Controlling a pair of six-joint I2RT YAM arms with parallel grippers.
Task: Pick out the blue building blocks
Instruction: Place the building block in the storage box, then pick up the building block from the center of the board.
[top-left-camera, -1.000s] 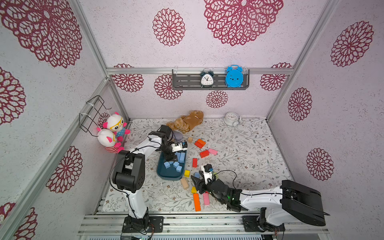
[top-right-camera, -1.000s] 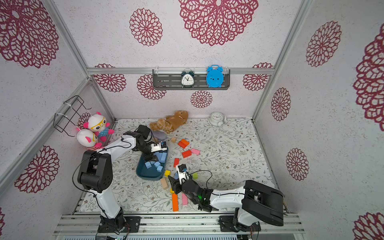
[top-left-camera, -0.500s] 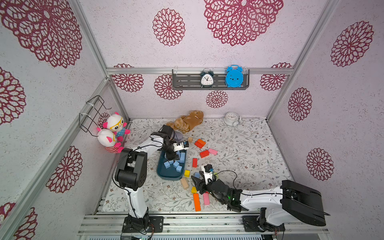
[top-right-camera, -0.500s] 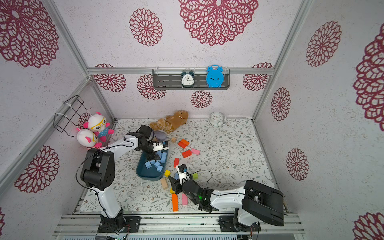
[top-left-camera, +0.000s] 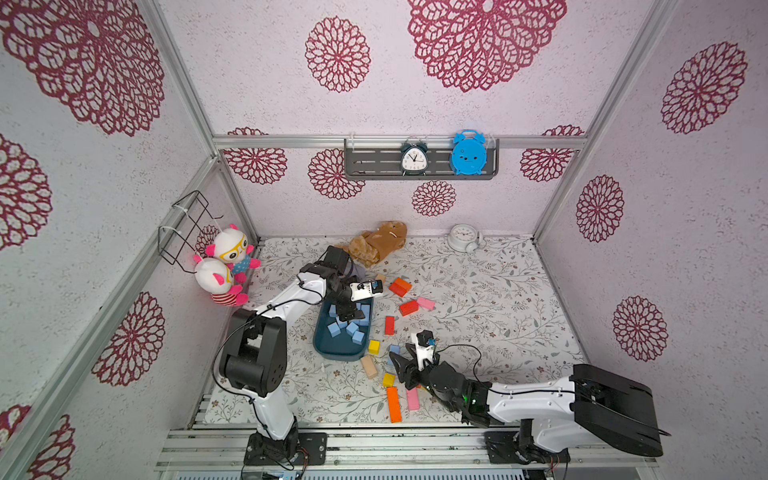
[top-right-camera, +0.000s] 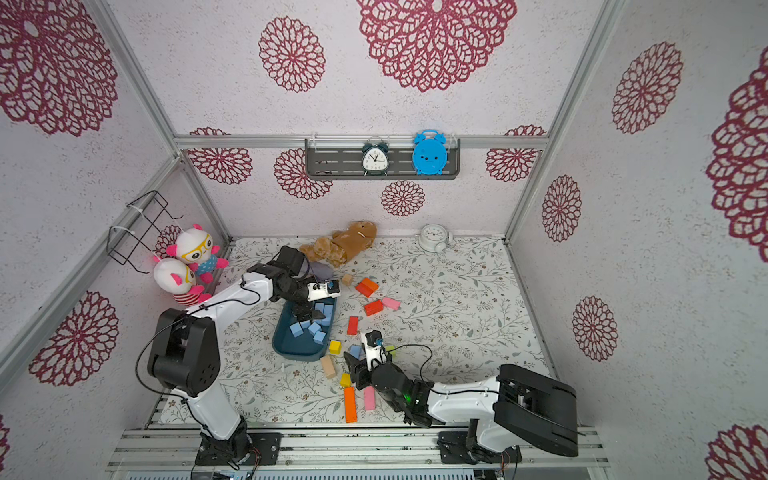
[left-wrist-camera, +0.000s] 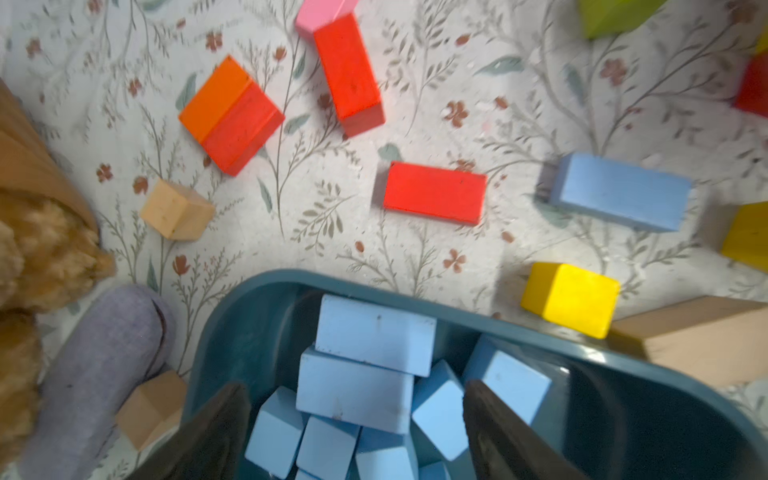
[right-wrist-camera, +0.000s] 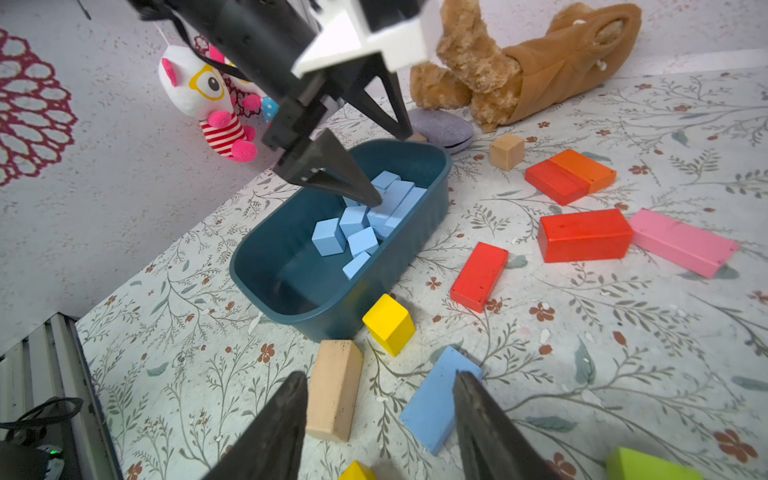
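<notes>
Several blue building blocks (top-left-camera: 347, 328) (top-right-camera: 309, 328) (left-wrist-camera: 353, 390) (right-wrist-camera: 361, 220) lie heaped in the dark teal tray (top-left-camera: 338, 355) (top-right-camera: 297, 353) (left-wrist-camera: 257, 282) (right-wrist-camera: 332, 307). My left gripper (top-left-camera: 349, 311) (top-right-camera: 307, 311) (left-wrist-camera: 353, 386) (right-wrist-camera: 392, 169) hangs over the tray's far end, open, its jaws wide on either side of the heap and gripping nothing. One flat blue block (top-left-camera: 394, 351) (top-right-camera: 355, 351) (left-wrist-camera: 619, 191) (right-wrist-camera: 436, 395) lies on the table near the tray. My right gripper (top-left-camera: 401, 363) (top-right-camera: 357, 365) (right-wrist-camera: 380, 376) stands open just before it, with one finger at its edge.
A tan brick (right-wrist-camera: 334, 390) lies by the right gripper's other finger. Yellow cubes (right-wrist-camera: 388, 324), red bricks (right-wrist-camera: 478, 276), a pink brick (right-wrist-camera: 681, 247) and an orange brick (top-left-camera: 392, 405) are scattered round. A plush bear (top-left-camera: 378, 245) and a grey pouch (right-wrist-camera: 442, 126) lie behind the tray.
The left gripper's jaws have spread wider over the tray. The right arm has shifted slightly to the right, away from the tray.
</notes>
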